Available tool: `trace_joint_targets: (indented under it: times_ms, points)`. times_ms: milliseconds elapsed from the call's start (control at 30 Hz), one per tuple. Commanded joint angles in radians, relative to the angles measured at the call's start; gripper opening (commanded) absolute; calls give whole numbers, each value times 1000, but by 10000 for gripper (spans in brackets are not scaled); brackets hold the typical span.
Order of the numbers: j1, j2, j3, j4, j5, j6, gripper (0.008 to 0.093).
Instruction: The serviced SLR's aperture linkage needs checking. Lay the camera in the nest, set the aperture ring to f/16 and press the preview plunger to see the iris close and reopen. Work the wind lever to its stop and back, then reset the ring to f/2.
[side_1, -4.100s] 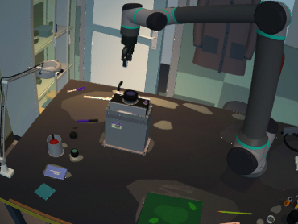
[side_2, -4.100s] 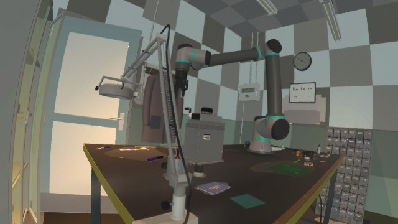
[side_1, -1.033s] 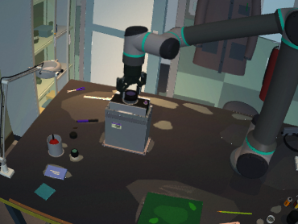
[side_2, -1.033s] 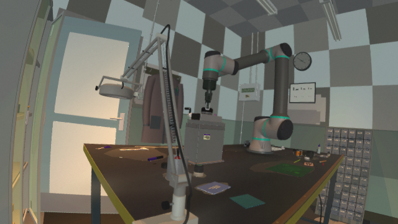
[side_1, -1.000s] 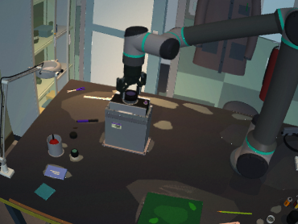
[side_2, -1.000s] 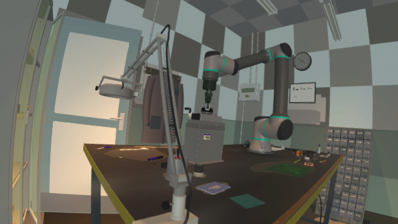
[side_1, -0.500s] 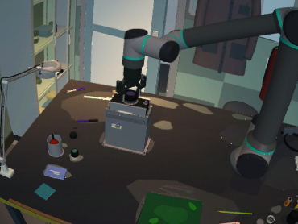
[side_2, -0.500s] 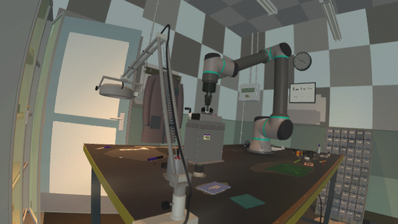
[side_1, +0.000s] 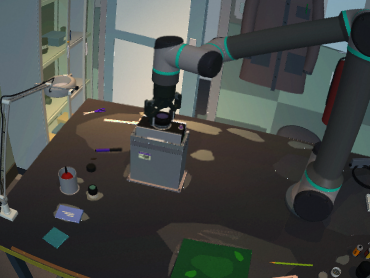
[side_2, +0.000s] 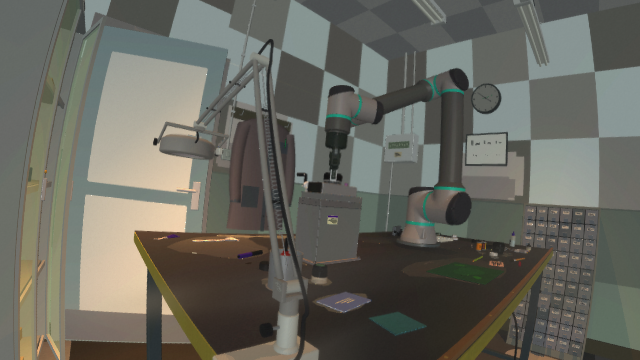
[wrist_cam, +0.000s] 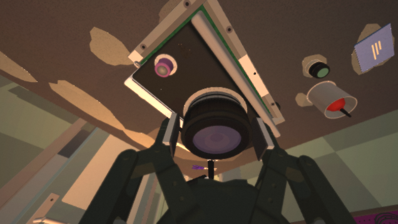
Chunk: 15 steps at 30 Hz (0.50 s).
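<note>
The camera's lens barrel with its aperture ring (wrist_cam: 216, 125) (side_1: 162, 119) points up from the black SLR body (wrist_cam: 184, 72) (side_1: 161, 125), which lies in the nest on top of the grey pedestal (side_1: 159, 156) (side_2: 329, 225). A purple plunger button (wrist_cam: 163, 67) sits on the body's face, away from the lens. My gripper (wrist_cam: 216, 135) (side_1: 162, 107) (side_2: 333, 175) hangs straight down over the lens with a finger on either side of the ring. It is open and holds nothing.
A grey cup with a red-tipped tool (side_1: 68, 180) (wrist_cam: 332, 102) stands left of the pedestal, near a small black knob (side_1: 92, 190) (wrist_cam: 318, 70) and a blue card (side_1: 69, 213) (wrist_cam: 374, 49). A purple pen (side_1: 108, 149) lies behind them. A desk lamp (side_2: 270, 200) rises at the table's left edge.
</note>
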Motion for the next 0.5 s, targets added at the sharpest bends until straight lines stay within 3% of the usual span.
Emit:
trace_joint_targets:
  times_ms: [0,467]
  points:
    - [0,0,-1,0,0,0,820]
    - [0,0,-1,0,0,0,732]
